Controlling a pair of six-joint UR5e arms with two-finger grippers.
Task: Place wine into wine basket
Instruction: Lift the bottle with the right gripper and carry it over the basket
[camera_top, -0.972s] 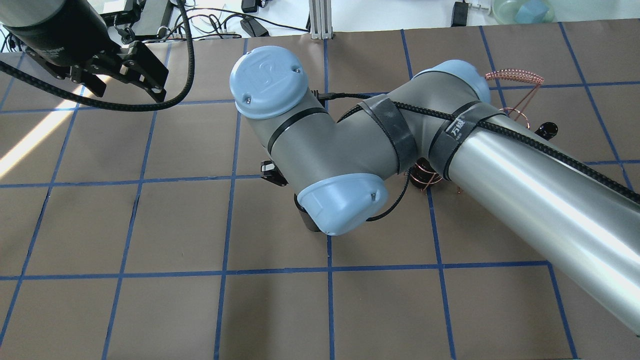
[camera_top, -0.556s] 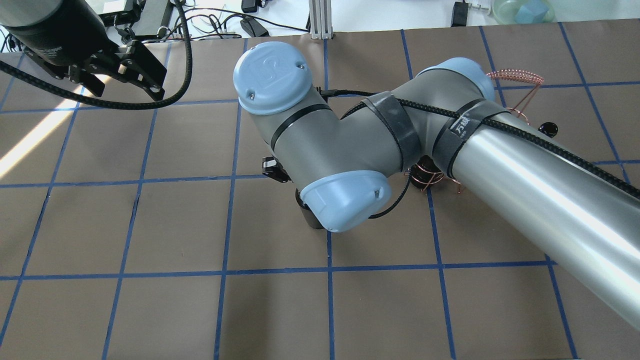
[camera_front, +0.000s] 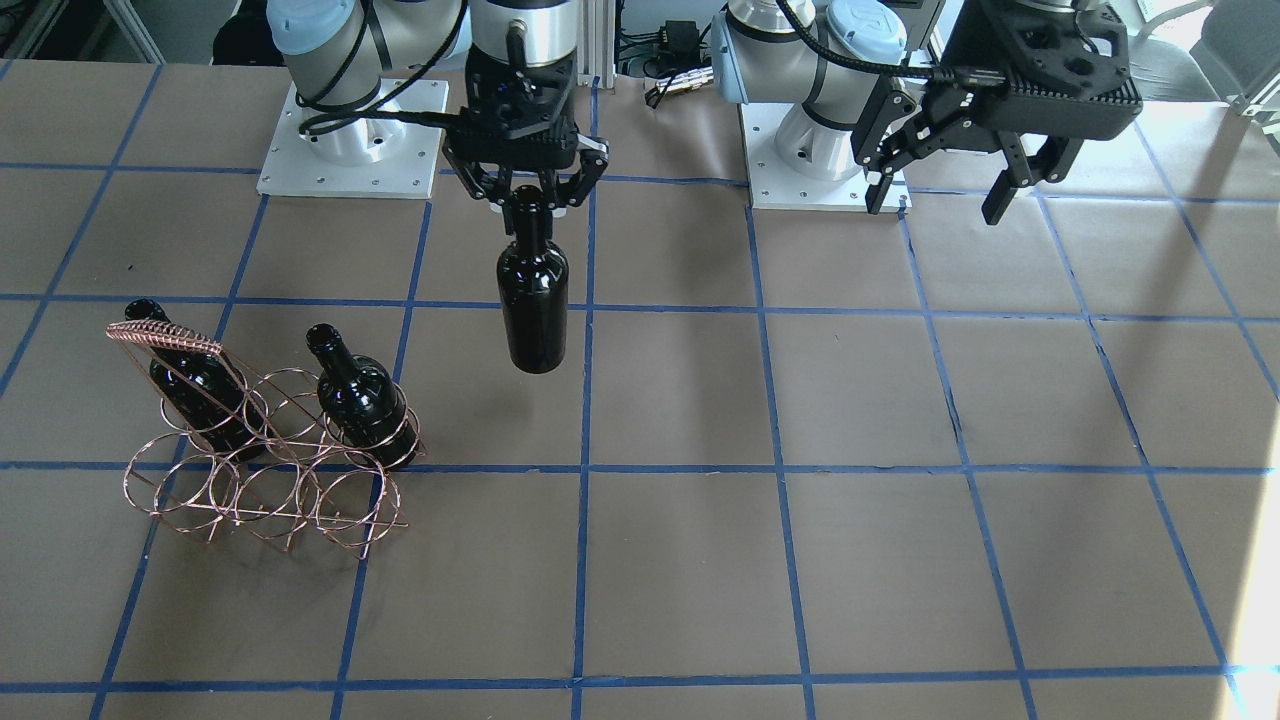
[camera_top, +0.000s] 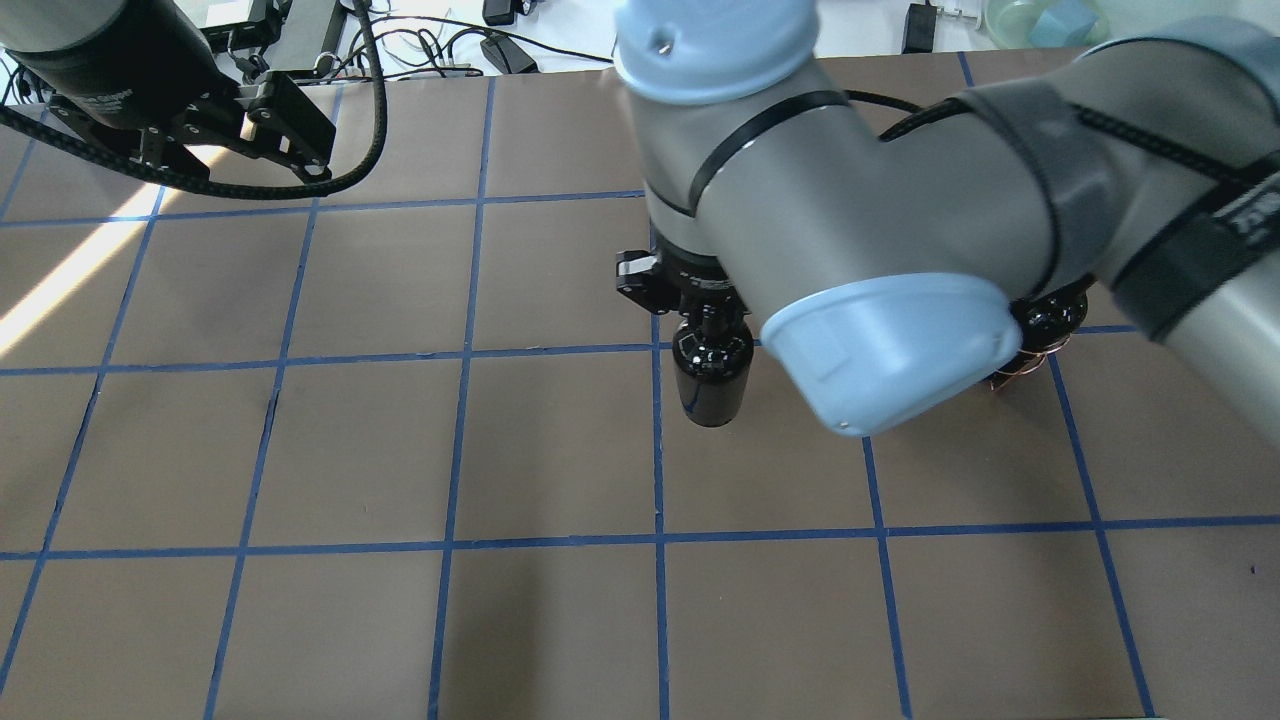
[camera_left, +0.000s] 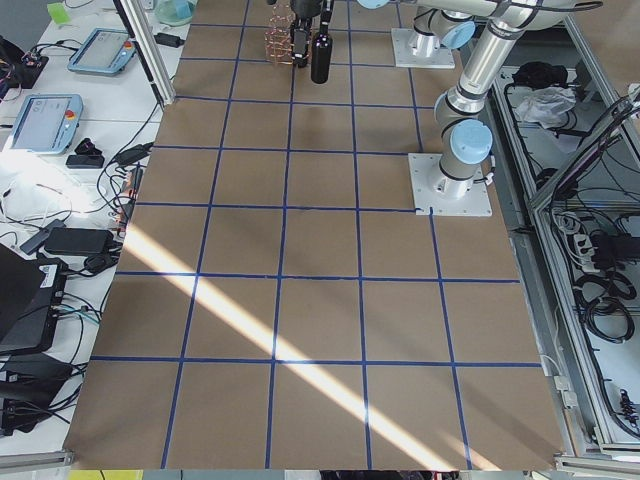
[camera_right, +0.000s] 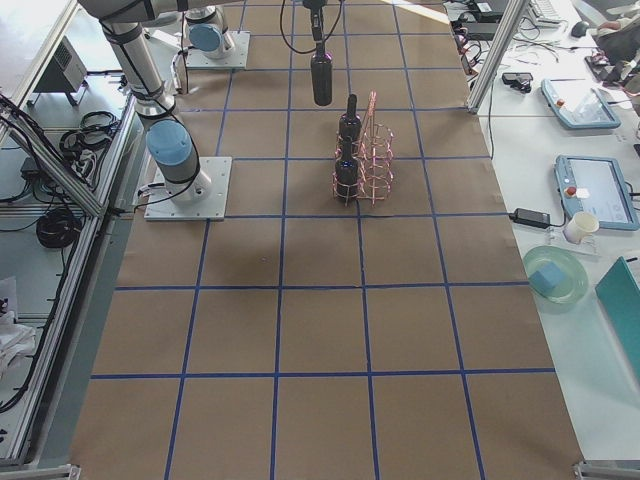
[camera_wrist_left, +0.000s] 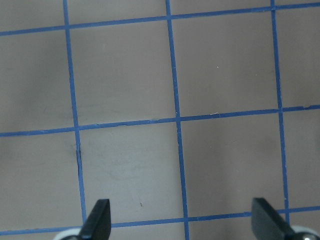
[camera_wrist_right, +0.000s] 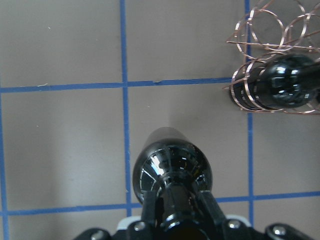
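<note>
My right gripper (camera_front: 528, 205) is clamped on the neck of the wine (camera_front: 533, 300), so the body hangs upright, clear of the table, fit to drop through a ring. It hangs well apart from the wine basket (camera_front: 160, 338), beyond the end opposite the handle. My left gripper (camera_front: 935, 205) is spread wide, empty, farther off.

**My table: brown paper, blue grid, one basket**

My table (camera_front: 700, 400) is covered in brown paper, which blue tape lines (camera_front: 585, 560) divide into squares. The copper wire basket (camera_front: 262, 455) stands on it toward my right end. Two dark bottles (camera_front: 360, 400) stand in the basket's row nearer me. My white base plates (camera_front: 350, 140) lie behind the basket, on my side.
</note>
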